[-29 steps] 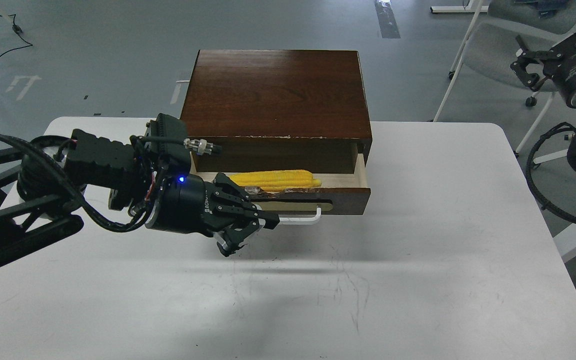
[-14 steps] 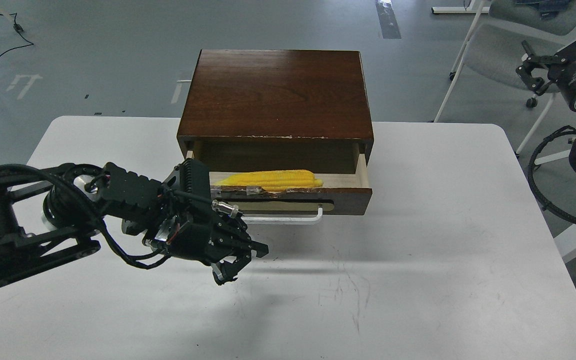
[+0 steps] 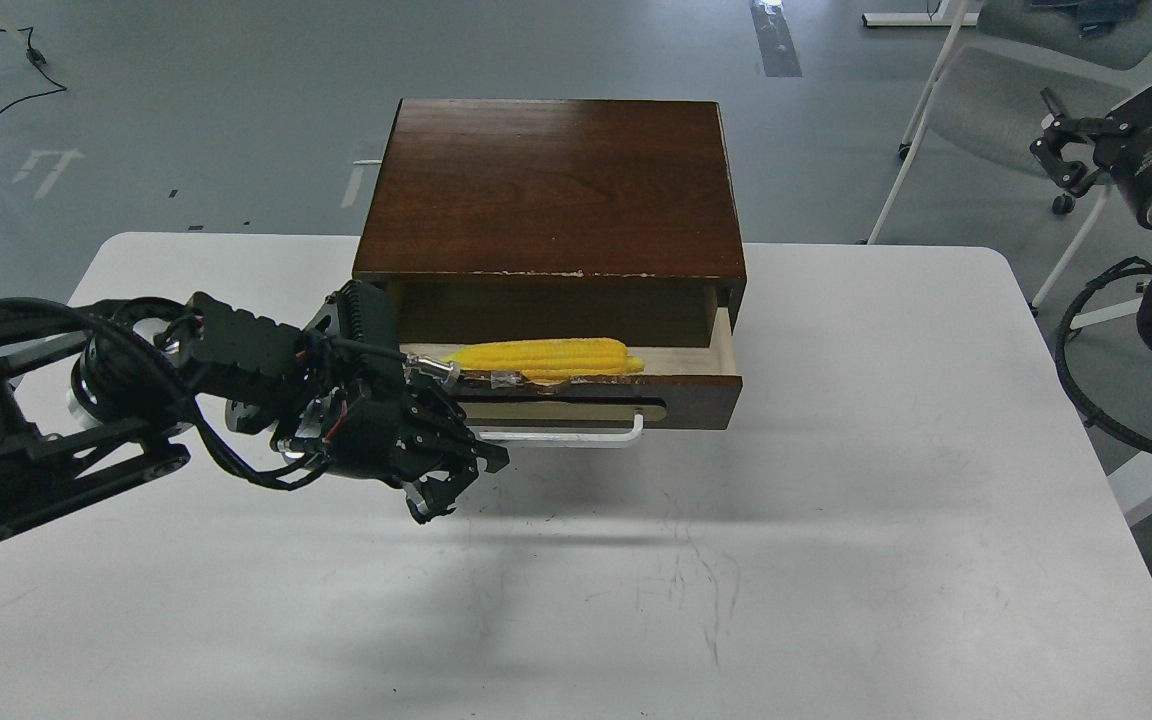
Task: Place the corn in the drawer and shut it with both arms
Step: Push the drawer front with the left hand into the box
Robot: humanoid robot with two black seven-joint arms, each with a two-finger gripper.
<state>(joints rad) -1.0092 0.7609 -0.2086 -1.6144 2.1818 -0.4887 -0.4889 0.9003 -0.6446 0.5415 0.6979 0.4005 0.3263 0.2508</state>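
Observation:
The yellow corn (image 3: 546, 355) lies lengthwise inside the open drawer (image 3: 696, 400), just behind its chipped front edge. The drawer sticks out of a dark brown cabinet (image 3: 551, 185) and has a white bar handle (image 3: 576, 438). My left gripper (image 3: 461, 480) is closed and empty. It hangs well above the table in front of the drawer's left end, next to the handle's left end. My left arm hides the drawer's left corner. My right gripper (image 3: 1056, 148) is open and empty, raised off the table at the far right, well away from the drawer.
The cabinet stands at the back middle of a white table (image 3: 836, 560). A grey chair (image 3: 996, 95) with white legs stands behind the table's right corner. Black cables (image 3: 1086, 390) hang by my right arm at the right edge.
My left gripper has pulled back from the drawer's front edge, moving down and to the left, and turned. The corn and drawer have not moved. My right gripper has shifted slightly.

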